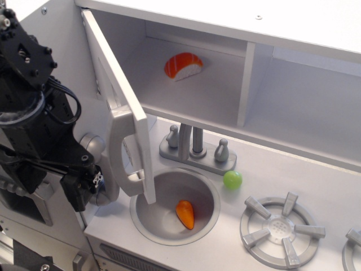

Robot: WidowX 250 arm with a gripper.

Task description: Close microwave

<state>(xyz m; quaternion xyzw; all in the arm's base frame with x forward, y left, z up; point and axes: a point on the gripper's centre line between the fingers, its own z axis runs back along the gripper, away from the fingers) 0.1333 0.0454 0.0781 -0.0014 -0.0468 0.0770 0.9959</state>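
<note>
The microwave point(225, 84) is a grey-white compartment under the top shelf. Its flat door point(121, 96) stands swung wide open, hinged at the left and reaching out over the sink. The long grey handle point(119, 155) runs down the door's outer face. An orange and white sushi piece point(183, 66) lies inside the compartment. My black gripper point(83, 185) hangs at the left, close beside the door's outer face, just left of the lower end of the handle. Its fingers are largely hidden by the arm body, so I cannot tell whether they are open or shut.
A round sink point(208, 195) holds an orange carrot-like piece point(185, 213). A grey faucet point(194, 144) stands behind it, with a green ball point(232, 179) to its right. A burner point(281, 226) lies at the right. Silver knobs point(93, 144) sit on the left panel.
</note>
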